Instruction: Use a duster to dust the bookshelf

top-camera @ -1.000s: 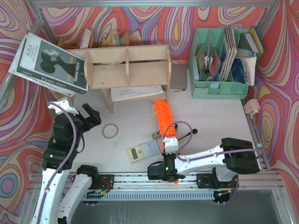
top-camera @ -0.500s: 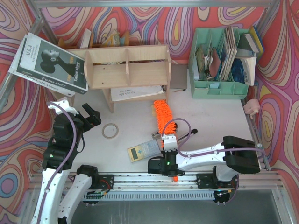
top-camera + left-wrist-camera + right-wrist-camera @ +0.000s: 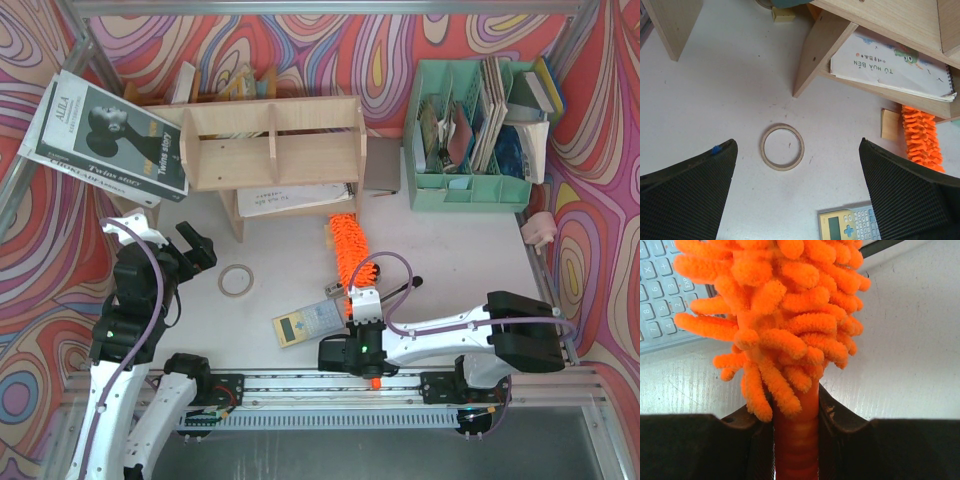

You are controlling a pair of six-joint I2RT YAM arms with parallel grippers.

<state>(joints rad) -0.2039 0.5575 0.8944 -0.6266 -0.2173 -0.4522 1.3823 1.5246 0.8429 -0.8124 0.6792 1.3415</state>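
The plywood bookshelf (image 3: 270,145) stands at the back left; its lower tier also shows in the left wrist view (image 3: 880,30). The orange fluffy duster (image 3: 350,250) lies in front of its right end, pointing away from me. My right gripper (image 3: 362,305) is shut on the duster's orange handle (image 3: 796,440) just below the fluffy brush (image 3: 780,305). The handle's end (image 3: 372,380) sticks out near the arm bases. My left gripper (image 3: 195,248) is open and empty above the table, wide apart in its own view (image 3: 797,200). The brush tip shows there too (image 3: 921,140).
A tape ring (image 3: 236,281) and a yellow calculator (image 3: 308,322) lie left of the duster. A spiral notebook (image 3: 890,65) lies on the shelf's lower tier. A mint-green organiser (image 3: 475,130) stands back right. A magazine (image 3: 105,135) leans at the back left.
My right wrist has hardly moved, and the handle's end still shows beyond it. The left arm has not moved.
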